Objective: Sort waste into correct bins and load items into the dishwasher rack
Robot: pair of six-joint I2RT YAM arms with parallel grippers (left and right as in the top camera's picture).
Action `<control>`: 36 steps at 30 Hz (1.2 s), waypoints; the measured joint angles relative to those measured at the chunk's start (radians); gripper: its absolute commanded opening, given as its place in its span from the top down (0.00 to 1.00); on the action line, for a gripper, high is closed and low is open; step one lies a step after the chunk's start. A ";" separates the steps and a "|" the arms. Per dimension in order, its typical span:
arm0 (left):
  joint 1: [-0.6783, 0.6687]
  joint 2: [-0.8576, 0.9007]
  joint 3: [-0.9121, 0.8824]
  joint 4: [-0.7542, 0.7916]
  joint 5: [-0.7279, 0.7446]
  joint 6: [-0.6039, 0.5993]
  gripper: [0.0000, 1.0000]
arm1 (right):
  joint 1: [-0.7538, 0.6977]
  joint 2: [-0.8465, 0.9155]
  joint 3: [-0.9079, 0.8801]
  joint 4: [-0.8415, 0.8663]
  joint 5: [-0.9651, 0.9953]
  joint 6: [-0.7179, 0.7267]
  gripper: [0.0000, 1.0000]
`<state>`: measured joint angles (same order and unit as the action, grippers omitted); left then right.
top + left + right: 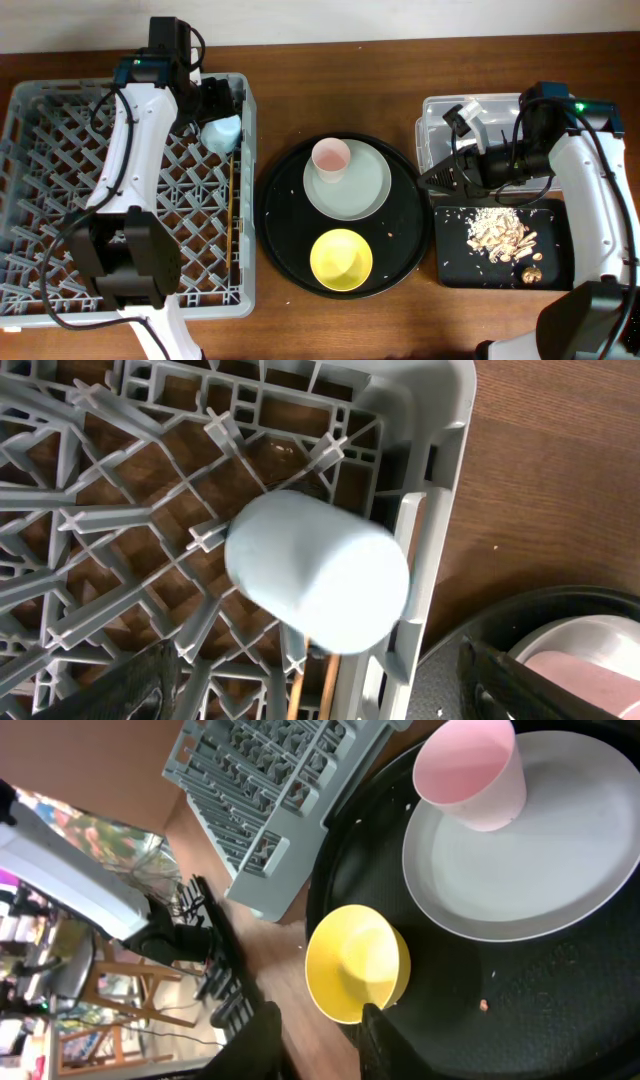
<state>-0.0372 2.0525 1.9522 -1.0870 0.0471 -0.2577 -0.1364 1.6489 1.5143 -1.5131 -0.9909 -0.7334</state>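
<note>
- One dishwasher rack (60, 230) fills the left end of the surface (330, 70). In its far right corner lies one blue cup (222, 131), and one pair of chopsticks (237, 215) runs along its right wall.
- One round black tray (285, 230) sits mid-surface and carries one plate (365, 190), one yellow bowl (341, 258) and one pink cup (331, 157), which stands on the plate.
- Two bins sit at the right edge. The clear tub (435, 130) is at the far side; my arm hides most of it, so I cannot tell what is in it. The flat black tray (455, 255) is nearer and holds food scraps (497, 233).
- My left hand (218, 105) is spread wide. Only its wrist view shows the blue cup's closed base facing up, free of both fingers.
- My right hand (320, 1040) is parted and holds nothing. Its wrist view shows the bowl's hollow but neither bin.
</note>
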 measured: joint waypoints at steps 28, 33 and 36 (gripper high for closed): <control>0.023 -0.523 0.024 -0.190 0.148 0.015 0.01 | 0.779 0.318 0.006 0.766 1.101 0.681 0.96; 0.023 -0.523 0.023 -0.192 0.148 0.015 0.01 | 0.766 -0.134 0.104 0.593 0.893 0.682 0.96; 0.023 -0.523 0.023 -0.192 0.148 0.015 0.01 | 0.582 -0.398 0.112 0.516 0.639 0.668 0.96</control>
<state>-0.0147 1.5295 1.9755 -1.2793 0.1951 -0.2424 0.4454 1.2510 1.6264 -0.9974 -0.3519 -0.0650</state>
